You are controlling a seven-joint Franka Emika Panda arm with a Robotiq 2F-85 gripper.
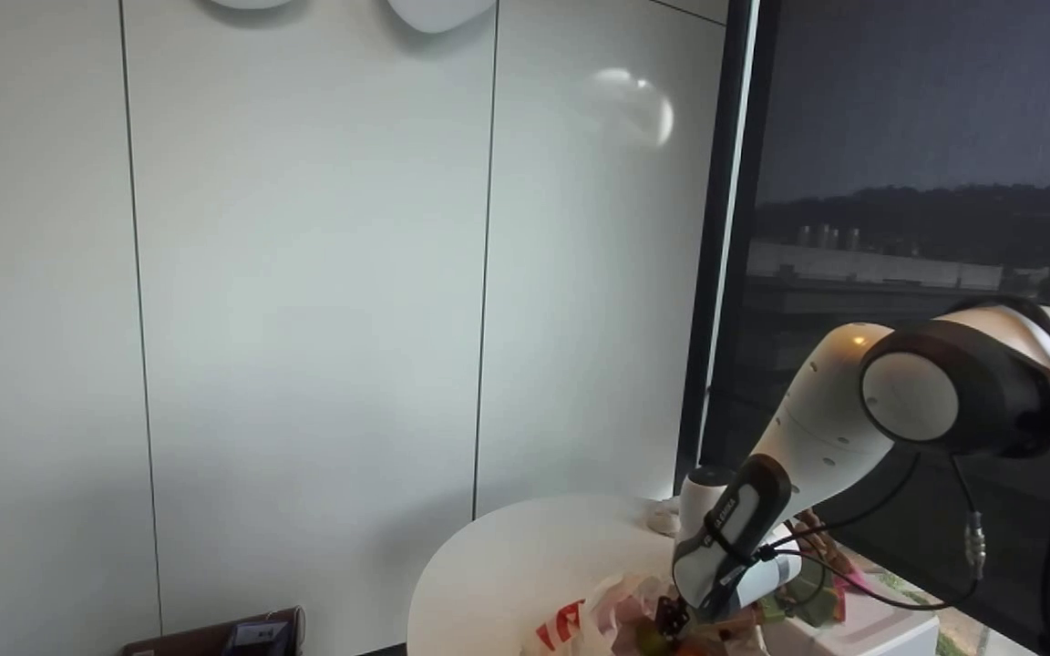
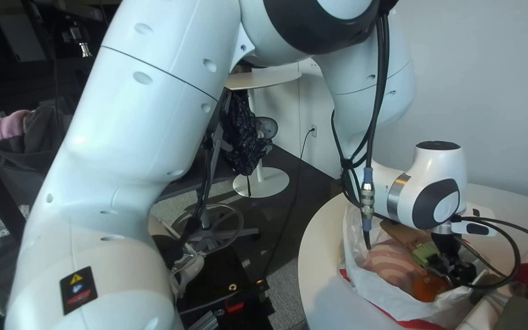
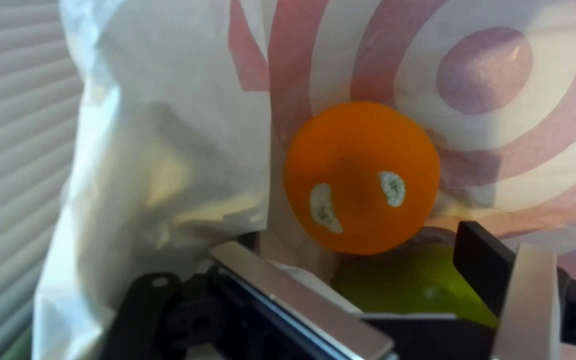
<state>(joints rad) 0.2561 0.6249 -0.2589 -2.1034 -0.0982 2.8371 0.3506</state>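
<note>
Gripper down in plastic bag on table — spread, I see, w/ round green obj. btwn fingers; orange obj. just L in an exterior view.

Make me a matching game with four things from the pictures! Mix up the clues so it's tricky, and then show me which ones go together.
Things:
1. Gripper
2. Round orange thing
3. Plastic bag
4. Green thing

Clues:
A. Has two pale patches on it
B. Peeks out just below the round orange thing in the wrist view
C. Is open
D. Is white with pinkish-red rings

Right pairs:
1 and C
2 and A
3 and D
4 and B
</note>
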